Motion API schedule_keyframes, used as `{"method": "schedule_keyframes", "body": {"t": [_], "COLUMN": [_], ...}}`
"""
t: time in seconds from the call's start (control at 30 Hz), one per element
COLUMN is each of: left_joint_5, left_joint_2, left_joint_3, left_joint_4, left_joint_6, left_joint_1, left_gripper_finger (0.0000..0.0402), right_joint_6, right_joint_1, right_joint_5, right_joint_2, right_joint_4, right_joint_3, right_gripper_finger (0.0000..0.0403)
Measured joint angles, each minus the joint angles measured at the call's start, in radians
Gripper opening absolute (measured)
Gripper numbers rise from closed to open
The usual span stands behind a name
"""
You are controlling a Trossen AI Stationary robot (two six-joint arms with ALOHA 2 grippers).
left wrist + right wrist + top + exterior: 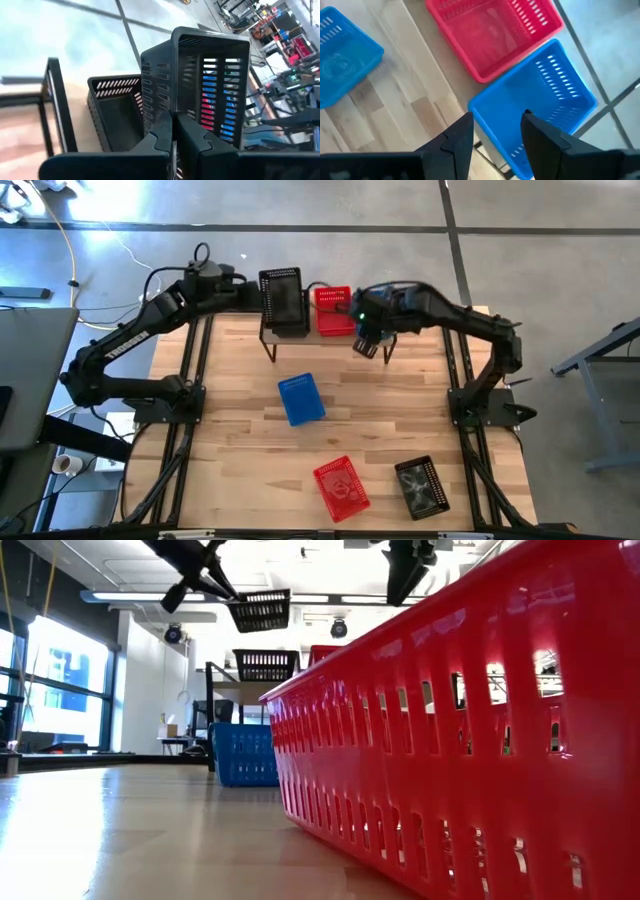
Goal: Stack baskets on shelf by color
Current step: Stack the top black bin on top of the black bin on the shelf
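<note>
Light wood plank tabletop (240, 390) over a grey concrete floor (560, 240). The shelf (300, 332) stands at the far edge, carrying a black basket (283, 310) and a red basket (333, 313). Left gripper (172, 137): jaws clamped on another black basket (210, 80) above the shelf. Right gripper (497, 132): jaws apart, empty, over a blue basket (535, 100) at the shelf's right end. Loose baskets lie mid-tabletop and near the front edge.

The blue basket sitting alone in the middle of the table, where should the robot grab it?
Probably by one rim wall, coming straight down from above. The blue basket sits upright with its open mouth facing up, so one finger can slip inside and one outside a thin mesh wall. Nothing stands close beside it on the tabletop.
</note>
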Motion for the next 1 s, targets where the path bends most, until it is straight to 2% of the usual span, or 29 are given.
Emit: {"method": "schedule_keyframes", "body": {"t": [0.3,0.5,0.73,1.0], "left_joint_5": [0.111,0.158,0.143,0.158], "left_joint_2": [0.087,0.139,0.193,0.235], "left_joint_3": [0.001,0.084,0.190,0.191], "left_joint_4": [0.014,-0.022,-0.215,-0.226], "left_joint_6": [-0.083,-0.089,-0.042,-0.047], "left_joint_1": [0.051,0.079,0.105,0.105], "left_gripper_finger": [0.0000,0.0000,0.0000,0.0000], "right_joint_6": [-0.100,-0.168,-0.188,-0.205], "right_joint_1": [-0.106,-0.134,-0.136,-0.136], "right_joint_5": [-0.084,-0.111,-0.120,-0.120], "right_joint_2": [-0.043,-0.043,-0.043,-0.043], "right_joint_4": [-0.006,-0.005,-0.005,-0.005], "right_joint_3": [0.000,0.000,0.000,0.000], "right_gripper_finger": [0.0149,0.0149,0.0149,0.0149]}}
